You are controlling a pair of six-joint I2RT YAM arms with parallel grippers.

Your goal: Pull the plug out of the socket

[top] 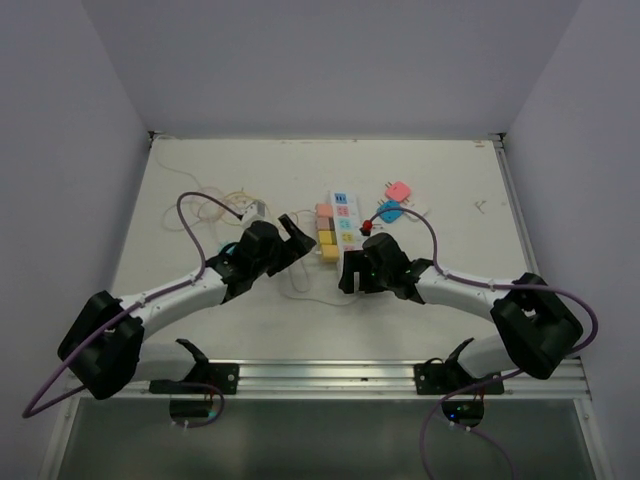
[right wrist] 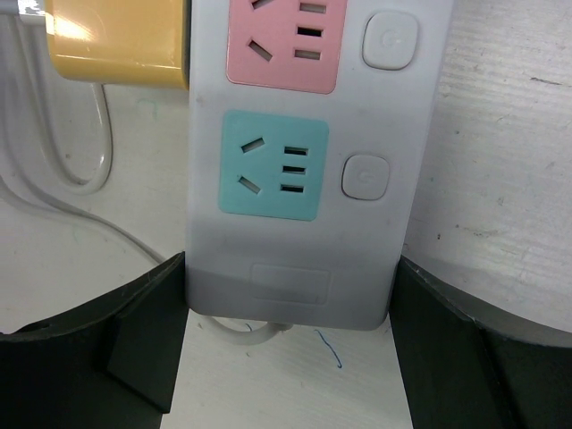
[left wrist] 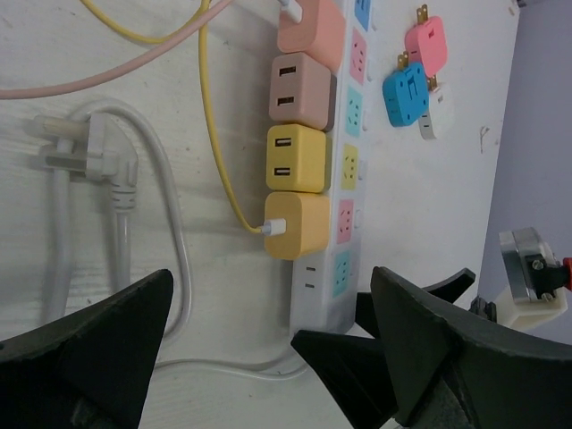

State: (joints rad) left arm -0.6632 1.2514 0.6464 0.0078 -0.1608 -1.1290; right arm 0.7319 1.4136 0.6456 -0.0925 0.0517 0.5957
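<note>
Nearest the lens in the left wrist view, the left claw (left wrist: 273,290) stood released. Its two dark fingers were spread wide at the bottom of the frame with nothing between them. Just above that gap, mid-frame, sat the lowest yellow plug (left wrist: 299,228), seated along the left edge of the socket (left wrist: 353,165). A yellow cable (left wrist: 214,134) ran from it toward the upper left. Three more plugs (left wrist: 304,94) were stacked above it. The socket lay flat on the surface (left wrist: 460,206), running up the centre of the frame.

Further right, in the right wrist view, the right claw (right wrist: 290,268) straddled the socket's lower end with a finger beside each long side. It clenched the socket.

To do the step well, the right claw would probably need to pin the socket firmly. The left would then close squarely on the yellow plug, clear of the cable, and draw it straight out along its prongs without twisting.
</note>
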